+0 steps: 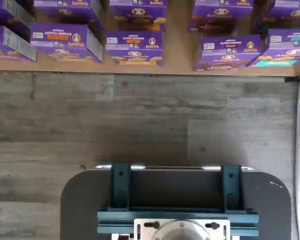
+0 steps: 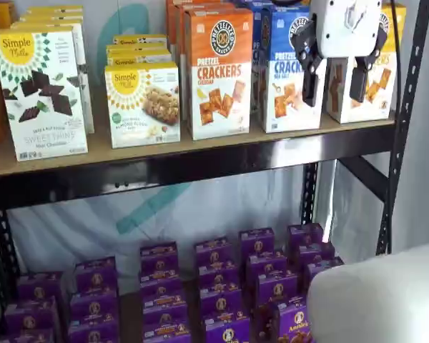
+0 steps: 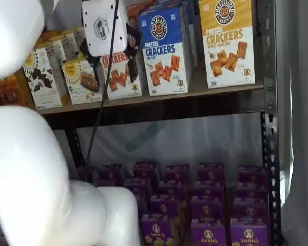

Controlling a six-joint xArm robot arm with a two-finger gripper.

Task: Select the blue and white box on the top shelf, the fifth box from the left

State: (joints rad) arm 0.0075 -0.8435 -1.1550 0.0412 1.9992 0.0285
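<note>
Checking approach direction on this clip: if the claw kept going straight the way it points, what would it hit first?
The claw is open and points downward, so it would probably meet the floor first, in front of the purple boxes; depth is uncertain.

The blue and white box [image 3: 166, 50] looks like printed cardboard with a slight sheen, as do the purple boxes [image 2: 218, 299] below. The top shelf [image 2: 164, 146] is a pale wooden board on a dark matt metal frame [image 2: 403, 121]. The gripper [image 2: 339, 71] has a glossy white plastic body and matt black fingers. The floor [image 1: 140, 115] shows grey, matt wood grain.
</note>
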